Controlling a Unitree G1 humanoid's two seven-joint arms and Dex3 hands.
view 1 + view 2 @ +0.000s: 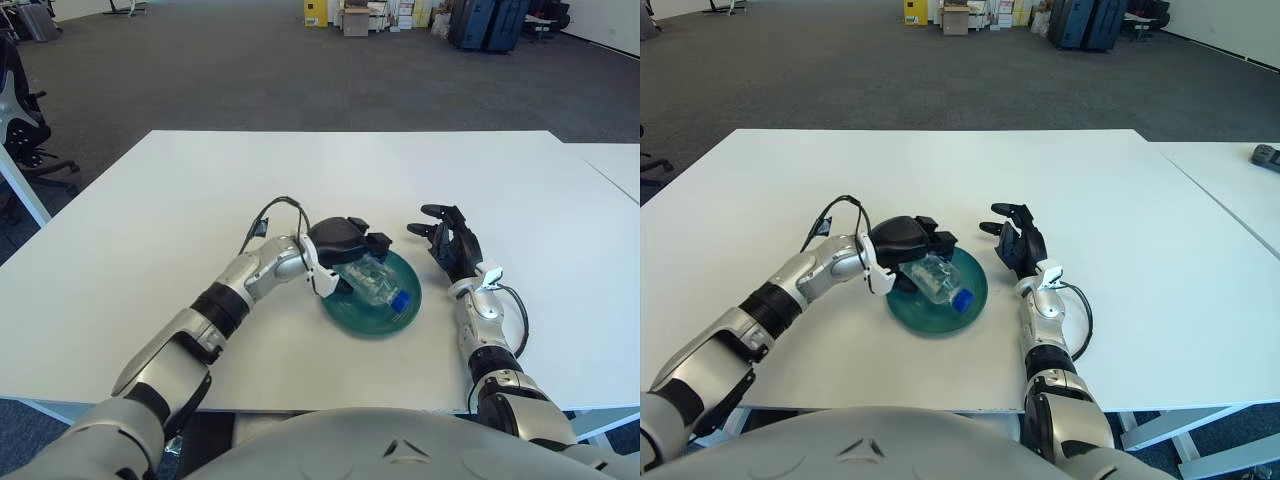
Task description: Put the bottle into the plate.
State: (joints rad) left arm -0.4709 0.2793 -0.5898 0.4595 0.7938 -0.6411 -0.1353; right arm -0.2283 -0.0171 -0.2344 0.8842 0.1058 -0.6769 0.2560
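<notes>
A clear plastic bottle (377,283) with a blue cap (403,300) lies on its side in a dark green plate (350,315) near the table's front middle. The cap points toward the front right. My left hand (356,248) reaches in from the left, its black fingers curled over the bottle's base end at the back of the plate. My right hand (448,240) shows just right of the plate, fingers spread and holding nothing.
The white table (350,170) stretches away behind the plate. A second white table (1240,180) adjoins on the right with a small dark object (1267,157) on it. Grey carpet, chairs and boxes lie beyond.
</notes>
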